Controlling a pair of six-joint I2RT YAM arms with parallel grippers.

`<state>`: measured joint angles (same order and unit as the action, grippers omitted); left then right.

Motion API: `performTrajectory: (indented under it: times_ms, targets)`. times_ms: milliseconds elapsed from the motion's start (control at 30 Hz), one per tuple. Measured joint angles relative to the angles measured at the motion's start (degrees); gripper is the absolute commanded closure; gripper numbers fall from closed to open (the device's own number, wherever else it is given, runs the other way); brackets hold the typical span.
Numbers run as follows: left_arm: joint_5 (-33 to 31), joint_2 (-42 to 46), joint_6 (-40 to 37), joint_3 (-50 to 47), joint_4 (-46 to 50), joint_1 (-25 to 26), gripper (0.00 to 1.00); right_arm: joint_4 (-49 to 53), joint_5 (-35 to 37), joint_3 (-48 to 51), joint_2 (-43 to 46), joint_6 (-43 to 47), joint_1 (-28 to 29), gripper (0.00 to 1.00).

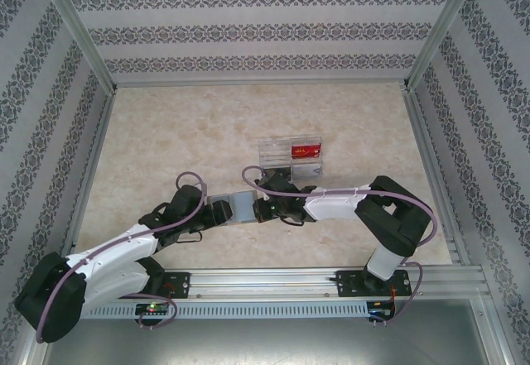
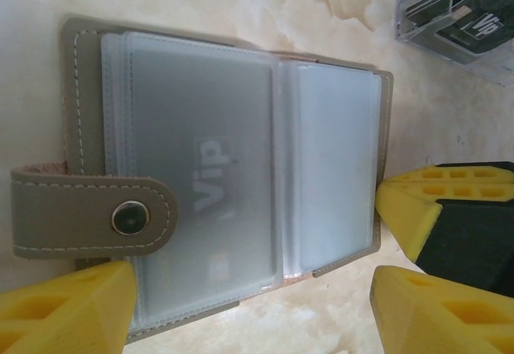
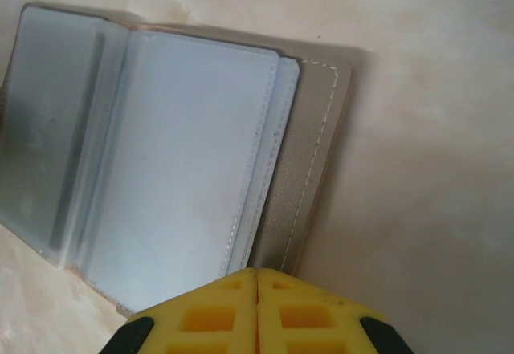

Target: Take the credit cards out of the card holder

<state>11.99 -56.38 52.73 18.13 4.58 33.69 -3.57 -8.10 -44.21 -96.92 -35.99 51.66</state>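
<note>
R gripper (image 3: 257, 275) closed by card holder (image 3: 315, 169) edge

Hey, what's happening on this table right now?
Two robot arms are working on an open grey card holder lying flat. The left gripper hangs over it with jaws open; the right gripper, jaws shut, is at its edge. One pale card sits in a sleeve; a red card lies in the clear tray.
</note>
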Motion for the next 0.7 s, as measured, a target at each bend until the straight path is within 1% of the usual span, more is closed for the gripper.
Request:
performTrajectory:
  times_ms: [400, 700]
  targets:
    - [-1.1, -2.1, -0.6, 1.8, 1.2, 0.1, 0.22, 0.0, -0.2, 0.0, 0.0, -0.3, 0.4, 0.90]
    - [-3.4, 0.2, -1.6, 2.3, 4.0, 0.1, 0.22, 0.0, -0.3, 0.0, 0.0, -0.3, 0.4, 0.90]
